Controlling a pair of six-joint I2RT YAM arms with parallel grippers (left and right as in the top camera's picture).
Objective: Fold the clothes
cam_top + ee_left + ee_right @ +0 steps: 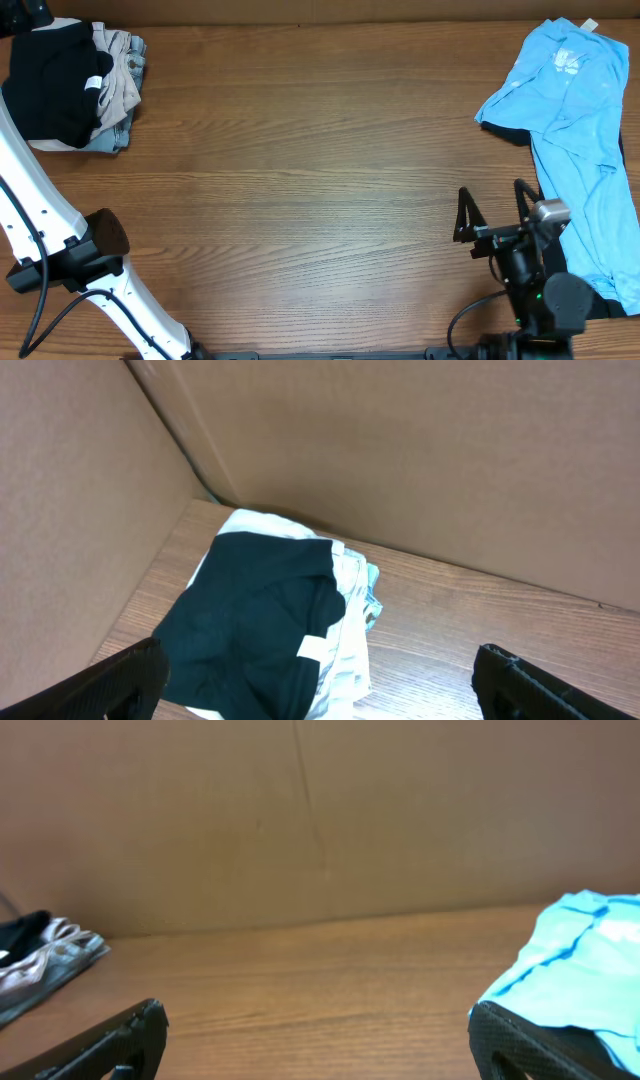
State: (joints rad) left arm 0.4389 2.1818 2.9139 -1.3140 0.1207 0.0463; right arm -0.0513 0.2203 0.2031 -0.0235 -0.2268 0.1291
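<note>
A folded black T-shirt with a small white label lies on top of a pile at the table's far left corner. It also shows in the left wrist view. My left gripper is open and empty, hovering over the pile's near edge. A light blue shirt lies crumpled and spread along the right edge, and it also shows in the right wrist view. My right gripper is open and empty just left of the blue shirt, above bare wood.
Folded beige and pale garments sit under the black T-shirt. A dark fabric edge peeks from under the blue shirt. Cardboard walls close the back and left sides. The white left arm crosses the left side.
</note>
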